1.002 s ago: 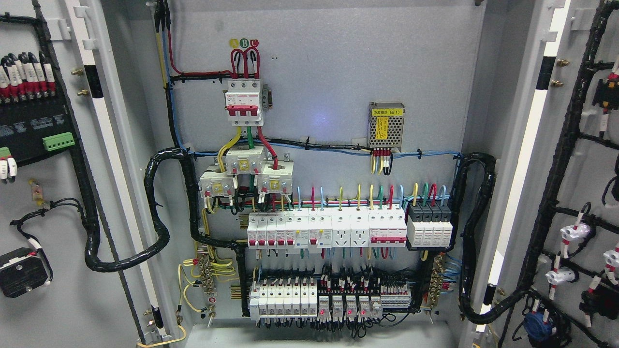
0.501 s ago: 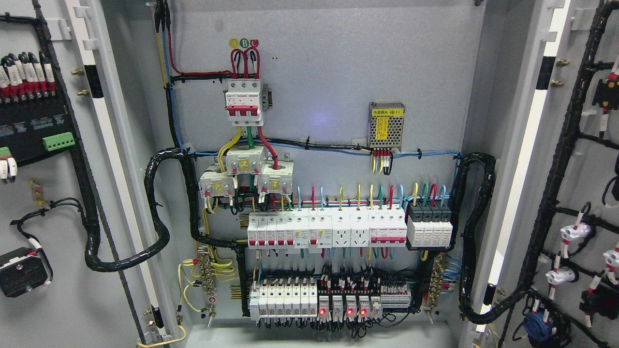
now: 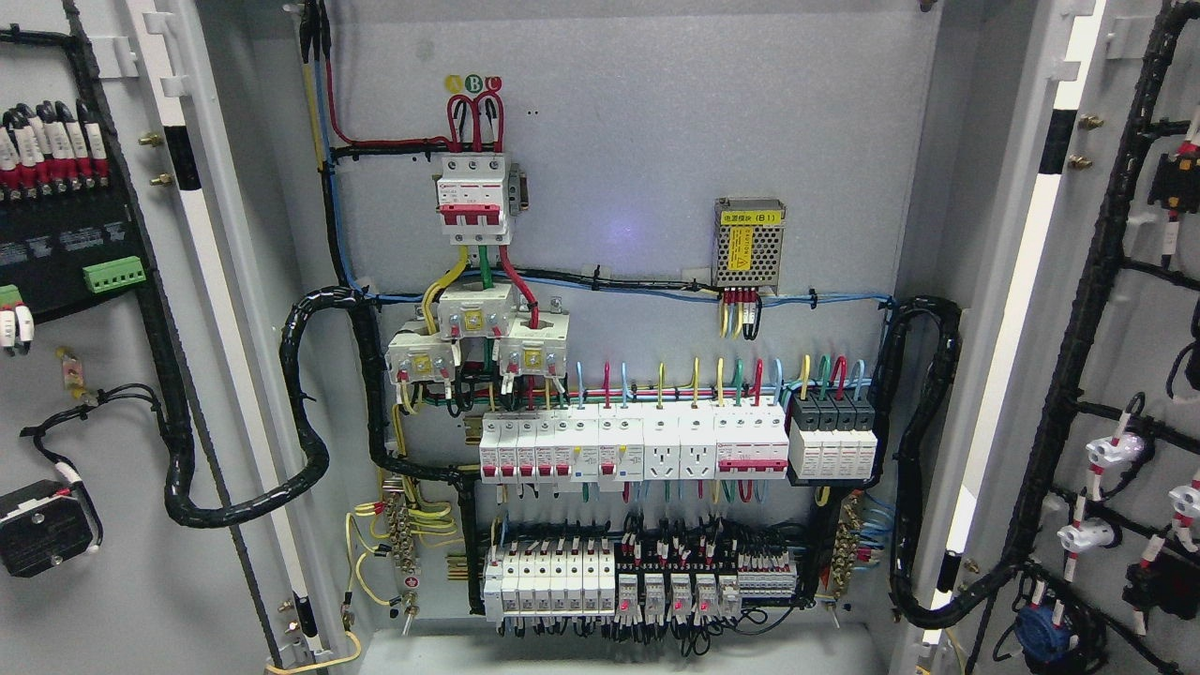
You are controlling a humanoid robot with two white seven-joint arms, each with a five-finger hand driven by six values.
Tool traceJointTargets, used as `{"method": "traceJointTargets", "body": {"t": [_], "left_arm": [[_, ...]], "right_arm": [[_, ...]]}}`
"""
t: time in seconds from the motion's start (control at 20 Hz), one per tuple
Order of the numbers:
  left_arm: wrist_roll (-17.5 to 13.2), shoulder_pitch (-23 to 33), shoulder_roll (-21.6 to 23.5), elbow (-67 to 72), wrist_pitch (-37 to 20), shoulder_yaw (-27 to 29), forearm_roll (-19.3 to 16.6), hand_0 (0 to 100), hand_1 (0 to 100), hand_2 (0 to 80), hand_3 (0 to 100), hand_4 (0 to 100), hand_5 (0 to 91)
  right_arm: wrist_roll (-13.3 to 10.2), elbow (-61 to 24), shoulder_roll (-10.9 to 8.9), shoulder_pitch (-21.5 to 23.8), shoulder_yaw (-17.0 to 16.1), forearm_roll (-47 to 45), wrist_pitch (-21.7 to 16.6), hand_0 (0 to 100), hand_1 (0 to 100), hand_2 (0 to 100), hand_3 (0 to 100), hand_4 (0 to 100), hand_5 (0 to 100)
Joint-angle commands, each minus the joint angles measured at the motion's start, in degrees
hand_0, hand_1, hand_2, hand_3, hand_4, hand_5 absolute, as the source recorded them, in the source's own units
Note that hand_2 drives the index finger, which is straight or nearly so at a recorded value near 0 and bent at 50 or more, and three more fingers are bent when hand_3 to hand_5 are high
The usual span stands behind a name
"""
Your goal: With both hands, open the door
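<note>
The grey cabinet (image 3: 637, 141) fills the view, with both doors swung wide open. The left door (image 3: 103, 525) stands at the picture's left and the right door (image 3: 1116, 375) at its right; both are cut off by the frame edges. On the back panel sit a main breaker (image 3: 473, 199), a mesh-cased power supply (image 3: 748, 242) and two rows of breakers (image 3: 633, 448). Black wire looms (image 3: 305, 403) loop to each door. Small labels are too fine to read. Neither hand shows, so their state cannot be told.
</note>
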Motion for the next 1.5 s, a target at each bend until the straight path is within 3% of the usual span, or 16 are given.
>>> {"method": "traceJointTargets", "body": {"t": [0.0, 0.25, 0.45, 0.5, 0.65, 0.85, 1.05, 1.2, 1.35, 1.45], "left_arm": [[-0.51, -2.76, -5.15, 28.91, -0.08, -6.23, -0.16, 0, 0, 0.0, 0, 0, 0.0], [-0.51, -7.33, -7.97, 47.9, -0.08, -9.21, -0.25, 0, 0, 0.0, 0, 0, 0.0], [-0.51, -10.93, -9.99, 60.12, -0.08, -9.39, -0.07, 0, 0, 0.0, 0, 0, 0.0], [-0.51, -11.64, -10.51, 63.02, -0.08, -9.39, -0.16, 0, 0, 0.0, 0, 0, 0.0], [-0.86, -13.49, -11.31, 70.94, 0.18, -9.48, -0.25, 0, 0, 0.0, 0, 0, 0.0], [-6.3, -16.38, -12.45, 78.68, 0.45, -9.39, -0.25, 0, 0, 0.0, 0, 0, 0.0], [-7.19, -18.23, -13.24, 85.88, 1.49, -9.04, -3.49, 0, 0, 0.0, 0, 0, 0.0], [-7.19, -19.11, -13.68, 89.67, 7.81, -8.87, -5.08, 0, 0, 0.0, 0, 0, 0.0], [-7.19, -19.82, -13.6, 89.95, 14.31, -8.87, -5.52, 0, 0, 0.0, 0, 0, 0.0], [-7.19, -20.08, -13.6, 90.03, 16.0, -8.87, -5.7, 0, 0, 0.0, 0, 0, 0.0]], "right_arm": [[-0.33, 36.97, 13.65, -4.65, 4.16, 2.12, 0.09, 19, 0, 0, 0, 0, 0], [-0.94, 57.45, 18.39, -11.06, 4.16, 2.21, 0.44, 19, 0, 0, 0, 0, 0], [-1.12, 66.88, 20.42, -13.88, 4.16, 2.12, 1.84, 19, 0, 0, 0, 0, 0], [-1.64, 68.03, 20.68, -14.5, 4.16, 2.12, 4.2, 19, 0, 0, 0, 0, 0], [-3.23, 68.74, 20.78, -14.86, 4.08, 2.03, 16.48, 19, 0, 0, 0, 0, 0], [-3.75, 69.44, 20.78, -14.94, 3.2, 2.12, 25.12, 19, 0, 0, 0, 0, 0], [-4.72, 69.44, 20.69, -15.03, 3.28, 2.12, 31.01, 19, 0, 0, 0, 0, 0], [-4.72, 69.44, 20.69, -15.03, 2.85, 1.86, 32.7, 19, 0, 0, 0, 0, 0], [-4.72, 69.36, 20.78, -15.03, 0.21, 2.12, 33.31, 19, 0, 0, 0, 0, 0], [-4.72, 69.09, 20.78, -15.03, 0.21, 2.12, 35.5, 19, 0, 0, 0, 0, 0]]}}
